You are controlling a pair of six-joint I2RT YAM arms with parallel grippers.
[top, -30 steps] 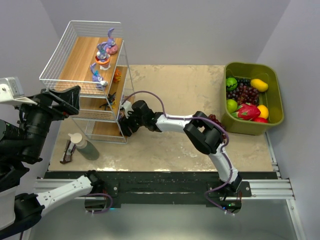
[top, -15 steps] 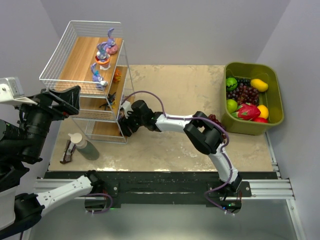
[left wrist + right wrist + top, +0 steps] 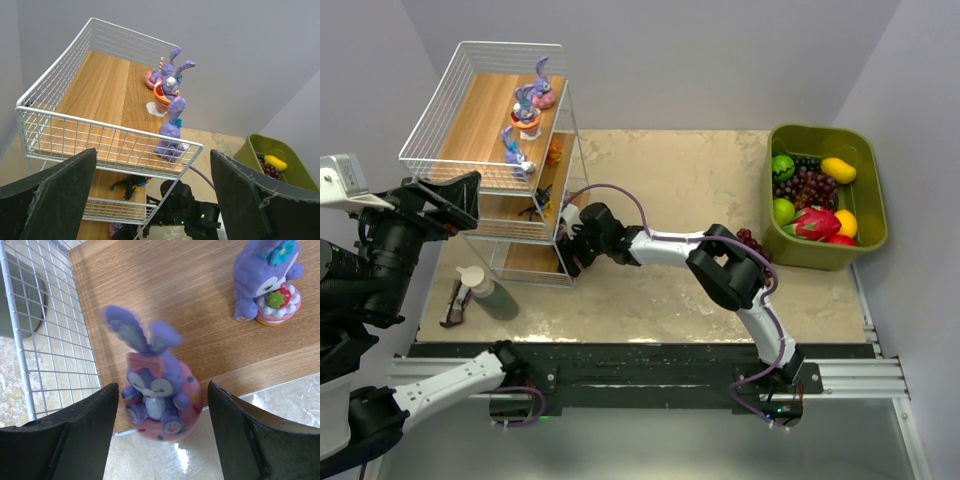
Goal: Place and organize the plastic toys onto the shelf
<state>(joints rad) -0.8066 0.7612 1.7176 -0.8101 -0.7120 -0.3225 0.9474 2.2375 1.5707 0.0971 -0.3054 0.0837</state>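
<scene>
The shelf (image 3: 430, 130) of white wire and wooden boards stands at the far left. Three purple bunny toys (image 3: 525, 112) stand on its top board, an orange toy (image 3: 554, 152) and a black insect toy (image 3: 540, 203) on the middle one. My right gripper (image 3: 159, 435) is open at the lowest board (image 3: 175, 300), its fingers on either side of a purple bunny on a pink base (image 3: 160, 395) with a gap on each side. That bunny sits at the board's front edge. Another bunny with a cake (image 3: 265, 282) stands further in. My left gripper (image 3: 155, 197) hangs open, raised beside the shelf.
An olive-green bin (image 3: 868, 225) of colourful fruit stands at the right. A dark grape bunch (image 3: 750, 240) lies by the right arm's elbow. A bottle (image 3: 485, 290) and a small dark object (image 3: 453, 303) lie in front of the shelf.
My right jaws have widened away from the pink-base bunny. Both arms have hardly moved.
</scene>
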